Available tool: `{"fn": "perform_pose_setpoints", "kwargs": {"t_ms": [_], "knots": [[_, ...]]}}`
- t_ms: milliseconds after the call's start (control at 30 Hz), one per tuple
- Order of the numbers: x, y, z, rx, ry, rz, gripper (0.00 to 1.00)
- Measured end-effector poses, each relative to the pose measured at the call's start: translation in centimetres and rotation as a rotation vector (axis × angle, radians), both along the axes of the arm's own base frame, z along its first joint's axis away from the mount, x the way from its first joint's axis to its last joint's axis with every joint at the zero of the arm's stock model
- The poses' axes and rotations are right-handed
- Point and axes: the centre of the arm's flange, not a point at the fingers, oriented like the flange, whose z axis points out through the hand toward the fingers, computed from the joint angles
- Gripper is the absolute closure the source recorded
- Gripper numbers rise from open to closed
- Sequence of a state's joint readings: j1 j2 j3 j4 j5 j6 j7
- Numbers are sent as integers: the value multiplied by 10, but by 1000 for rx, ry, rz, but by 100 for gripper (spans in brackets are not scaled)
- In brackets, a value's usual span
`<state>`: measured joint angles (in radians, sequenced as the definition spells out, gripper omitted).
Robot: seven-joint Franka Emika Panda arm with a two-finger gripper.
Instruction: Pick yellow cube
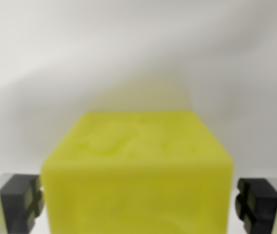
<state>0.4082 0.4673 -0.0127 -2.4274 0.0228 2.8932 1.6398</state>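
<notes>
cube: yellow cube (pixel 137 170), matte, soft-edged, blurred
jaws: dark ridged pads (pixel 20 202) flank it; contact unclear
surface: plain white (pixel 138 53)

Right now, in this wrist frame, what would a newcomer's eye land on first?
The yellow cube dominates, filling the lower middle of the frame, blurred from closeness. Dark finger pads flank it on the wrist view's left and right; the left one looks against the cube, the right one a sliver clear, so the gripper straddles it. Behind is only a plain pale surface.

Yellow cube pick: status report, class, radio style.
Gripper open, fingers straddling yellow cube. Small gap at each pad, no grip yet. Cube on white surface. Nothing in the way.
</notes>
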Motion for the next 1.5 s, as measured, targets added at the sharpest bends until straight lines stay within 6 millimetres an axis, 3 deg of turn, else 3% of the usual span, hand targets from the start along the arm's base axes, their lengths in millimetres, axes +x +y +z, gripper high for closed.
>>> {"fn": "perform_pose_setpoints", "kwargs": {"t_ms": [67, 100, 300, 1500], "knots": [[0, 0, -2, 0, 0, 0, 0], [0, 0, -3, 0, 0, 0, 100], [0, 0, 3, 0, 0, -1, 100], [0, 0, 94, 1, -1, 0, 100]]}}
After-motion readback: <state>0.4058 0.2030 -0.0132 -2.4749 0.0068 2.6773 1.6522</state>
